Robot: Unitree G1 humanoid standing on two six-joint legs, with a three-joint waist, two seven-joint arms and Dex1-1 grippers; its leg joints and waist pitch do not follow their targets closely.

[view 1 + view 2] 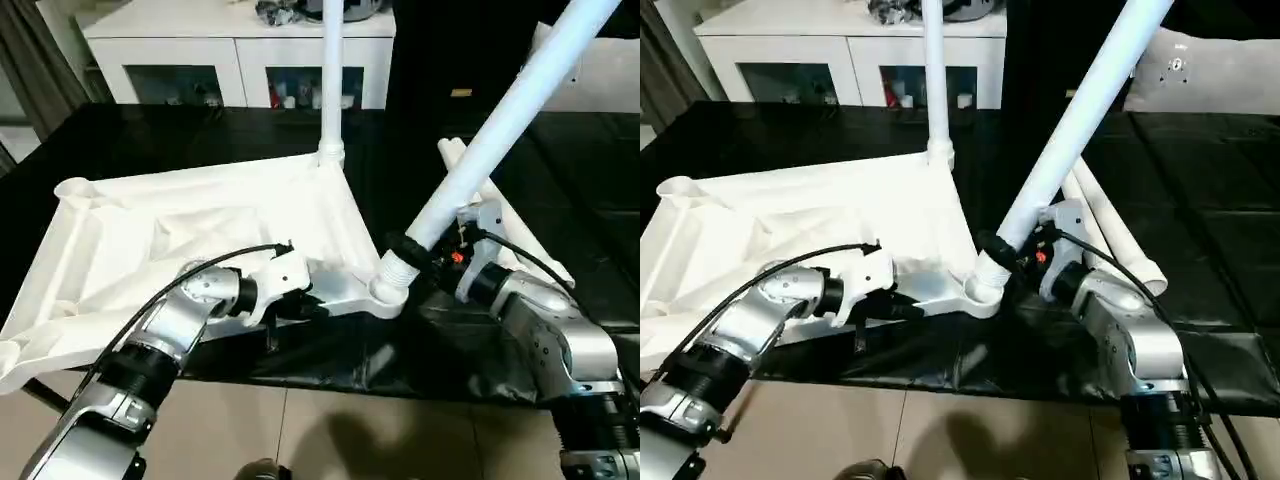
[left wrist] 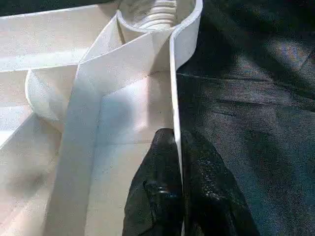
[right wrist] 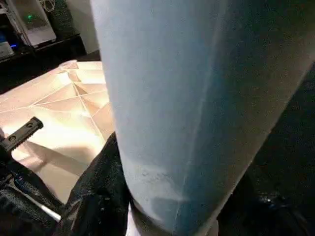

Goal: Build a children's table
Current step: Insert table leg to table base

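So the tabletop [image 1: 200, 240] lies upside down on the black surface [image 1: 560, 160], toward its near-left edge. One leg [image 1: 331, 70] is already standing in the far corner socket. The right gripper [image 1: 425, 262] has its jaws wrapped around a second leg [image 1: 500, 130], which leans with its threaded end at the near corner socket [image 1: 385, 292], so I'd say not seated yet. The left gripper [image 2: 177, 187] has its jaws pinched shut on the tabletop's rim. Two spare legs [image 1: 520, 235] wait behind the right arm, leaving roughly three to finish.

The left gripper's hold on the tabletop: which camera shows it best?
The left wrist view: both black fingers pinch the tabletop's thin rim close up. The head views show the left gripper at that edge from a distance; the right wrist view shows ribbing.
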